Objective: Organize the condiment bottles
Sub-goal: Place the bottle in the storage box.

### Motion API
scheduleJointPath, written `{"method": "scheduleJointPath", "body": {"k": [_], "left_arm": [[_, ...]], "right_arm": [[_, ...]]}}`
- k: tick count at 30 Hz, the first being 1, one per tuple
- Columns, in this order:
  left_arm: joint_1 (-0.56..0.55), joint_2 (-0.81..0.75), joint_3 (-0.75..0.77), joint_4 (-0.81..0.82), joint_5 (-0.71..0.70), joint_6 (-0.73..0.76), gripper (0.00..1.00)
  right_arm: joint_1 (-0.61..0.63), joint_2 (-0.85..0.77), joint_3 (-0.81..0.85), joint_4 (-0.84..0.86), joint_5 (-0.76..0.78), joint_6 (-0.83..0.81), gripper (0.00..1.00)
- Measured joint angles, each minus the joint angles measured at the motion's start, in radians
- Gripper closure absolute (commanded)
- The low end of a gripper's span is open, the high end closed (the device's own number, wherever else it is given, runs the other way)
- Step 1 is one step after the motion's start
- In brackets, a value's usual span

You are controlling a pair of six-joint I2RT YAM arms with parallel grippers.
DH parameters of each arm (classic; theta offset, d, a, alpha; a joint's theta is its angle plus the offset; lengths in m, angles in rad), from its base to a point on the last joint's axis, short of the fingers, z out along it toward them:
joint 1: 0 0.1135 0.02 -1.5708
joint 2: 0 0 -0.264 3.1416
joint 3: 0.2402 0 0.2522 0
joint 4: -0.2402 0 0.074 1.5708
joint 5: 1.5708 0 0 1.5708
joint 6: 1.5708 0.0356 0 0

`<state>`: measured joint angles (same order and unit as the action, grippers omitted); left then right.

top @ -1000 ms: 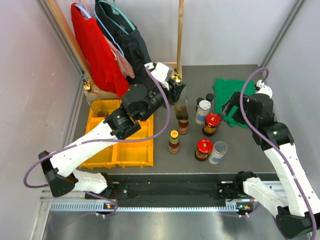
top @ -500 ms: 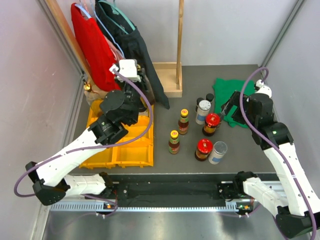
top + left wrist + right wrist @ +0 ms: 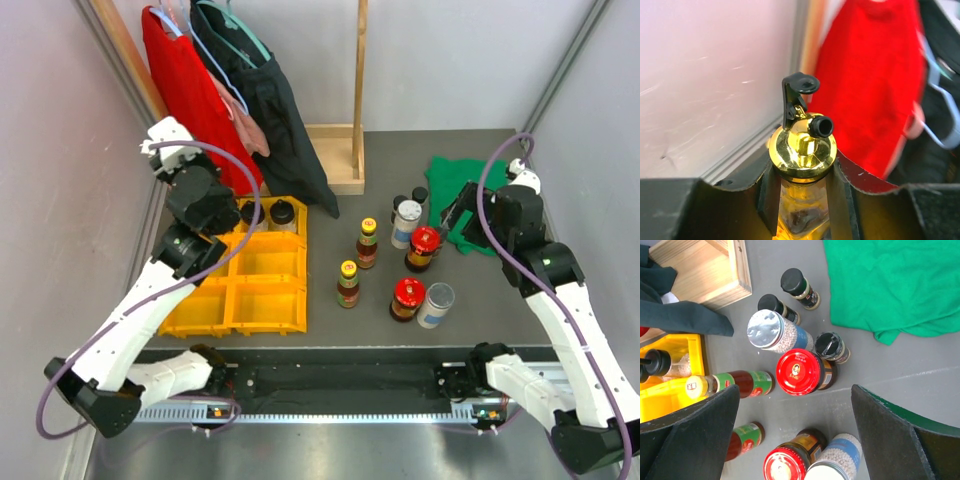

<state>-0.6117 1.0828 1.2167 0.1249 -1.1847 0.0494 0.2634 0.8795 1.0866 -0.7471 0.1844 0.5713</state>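
Left gripper (image 3: 802,186): fingers pressed in on the neck of a tall clear gold-topped bottle (image 3: 801,150), one finger on each side just under the gold collar. The bottle stands upright in the grip, and its black pour spout (image 3: 819,126) points toward the red garment (image 3: 870,75). Behind the bottle we see the pale side wall (image 3: 705,75) on one side and the hanging garment on the other. From the overhead view the left arm reaches to the far left corner, beyond the far edge of the yellow tray (image 3: 250,300); the bottle itself is hidden under the wrist there, and we cannot tell whether its base rests on anything. Right gripper (image 3: 795,390): fingers spread wide, holding nothing, hanging above the cluster of loose bottles on the grey table (image 3: 940,385). Directly below it stands a red-lidded jar (image 3: 800,371), touching a black-capped jar (image 3: 829,345) on one side and close to the silver-lidded canister (image 3: 766,330) on the other. Two more black-capped jars (image 3: 792,281) sit beyond, toward the wooden base (image 3: 705,270). A yellow-capped sauce bottle (image 3: 695,386) stands beside the tray, a second red-lidded jar (image 3: 782,465) and a pale-lidded canister (image 3: 832,467) are nearer the arm bases. A green cloth (image 3: 900,285) lies flat past the group. Two black-topped bottles (image 3: 268,212) are in the tray's far compartments.
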Motion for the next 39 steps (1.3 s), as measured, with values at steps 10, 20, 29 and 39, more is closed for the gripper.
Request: {"method": "scheduleJointPath", "body": {"k": [10,20,29,39], "left_arm": [[0.182,0.03,-0.013,-0.105,0.021,-0.204,1.0],[0.301,0.161,-0.048,-0.151,0.1,-0.352,1.0],[0.339,0.213,-0.069,-0.122,0.109,-0.376,1.0],[0.344,0.246,-0.108,-0.064,0.071,-0.377,1.0]], "right_arm": [[0.0,0.015,0.0,0.003,-0.007,0.006,0.08],[0.0,0.033,0.0,0.01,-0.007,0.005,0.08],[0.0,0.047,0.0,0.022,-0.006,0.005,0.08],[0.0,0.051,0.0,0.024,-0.006,0.005,0.08]]}}
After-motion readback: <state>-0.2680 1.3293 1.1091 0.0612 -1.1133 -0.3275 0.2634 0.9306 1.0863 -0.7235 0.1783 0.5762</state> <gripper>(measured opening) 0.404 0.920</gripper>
